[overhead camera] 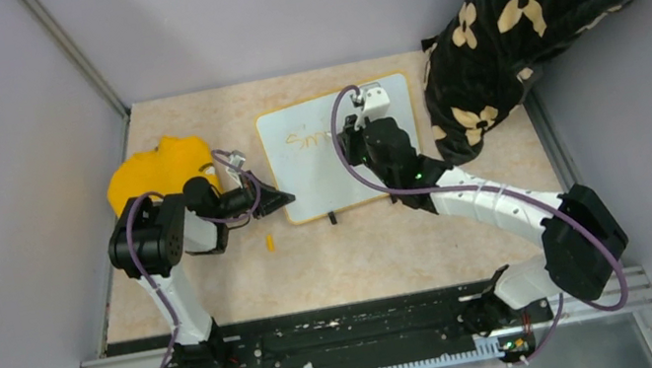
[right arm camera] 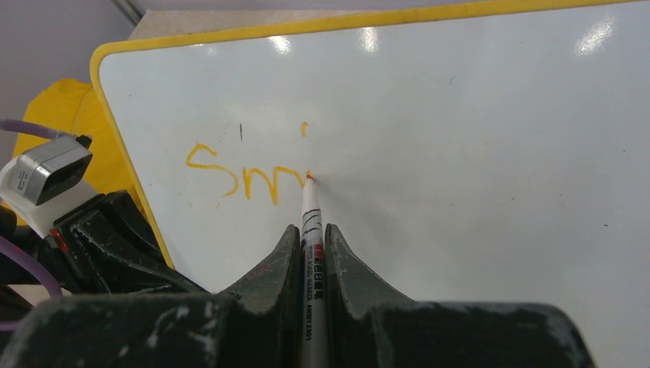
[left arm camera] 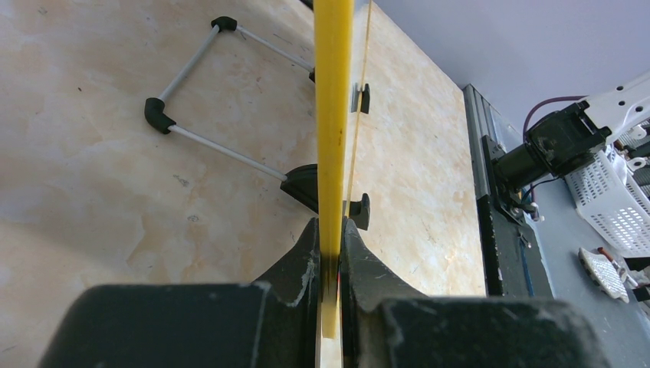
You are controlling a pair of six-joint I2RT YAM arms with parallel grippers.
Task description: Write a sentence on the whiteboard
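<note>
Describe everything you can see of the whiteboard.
The whiteboard is a small glossy white rectangle with rounded corners, a thin yellow frame and small black feet. It sits on the beige table, a grey wire stand behind it. Orange letters reading about "Sm" are on it. The left gripper clamps its frame edge; the marker in the right gripper touches its face.

black-and-white arms (overhead camera: 483, 199), purple cables (overhead camera: 339, 158), scuffed black jaws
</note>
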